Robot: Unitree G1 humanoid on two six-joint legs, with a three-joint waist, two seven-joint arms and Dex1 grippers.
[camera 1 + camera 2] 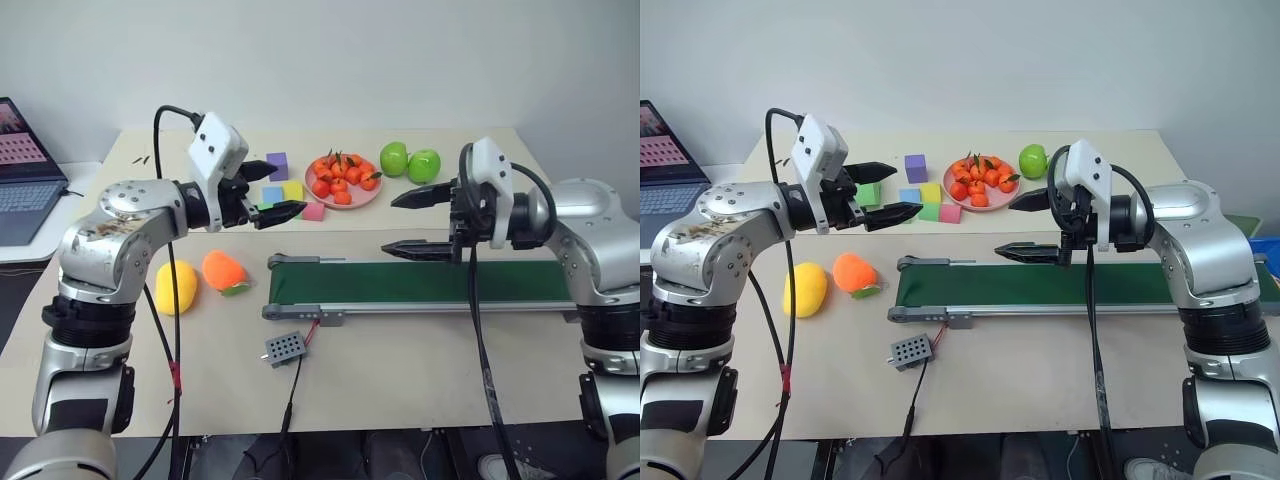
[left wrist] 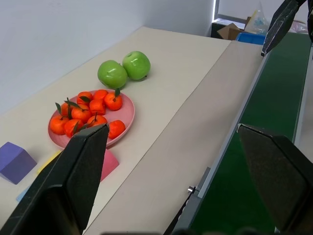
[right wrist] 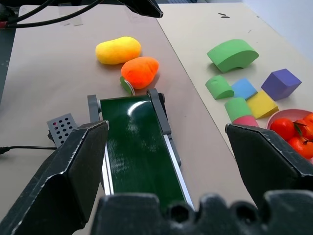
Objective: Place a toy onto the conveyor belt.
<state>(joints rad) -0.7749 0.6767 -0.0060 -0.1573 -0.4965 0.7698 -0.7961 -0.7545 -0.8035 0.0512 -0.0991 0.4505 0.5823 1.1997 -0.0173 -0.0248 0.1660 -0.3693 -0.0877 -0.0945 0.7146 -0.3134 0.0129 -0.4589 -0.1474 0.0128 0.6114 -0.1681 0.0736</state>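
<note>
The yellow oval toy [image 1: 176,286] lies on the tan table at the left, beside an orange fruit toy [image 1: 223,270]. The dark-green conveyor belt [image 1: 420,283] in its grey frame runs across the table's middle to the right. My left gripper [image 1: 292,186] hangs open in the air above the table, up and to the right of the toy, holding nothing. My right gripper [image 1: 388,225] is open too, pointing left above the belt's middle, empty. In the right wrist view the toy [image 3: 118,50] sits beyond the belt's end [image 3: 137,147].
A pink plate [image 1: 345,203] of small oranges and two green apples [image 1: 408,160] stand at the back. Coloured foam blocks [image 1: 283,185] lie behind the left gripper. A small grey box [image 1: 283,347] sits wired in front of the belt. A laptop [image 1: 25,170] is far left.
</note>
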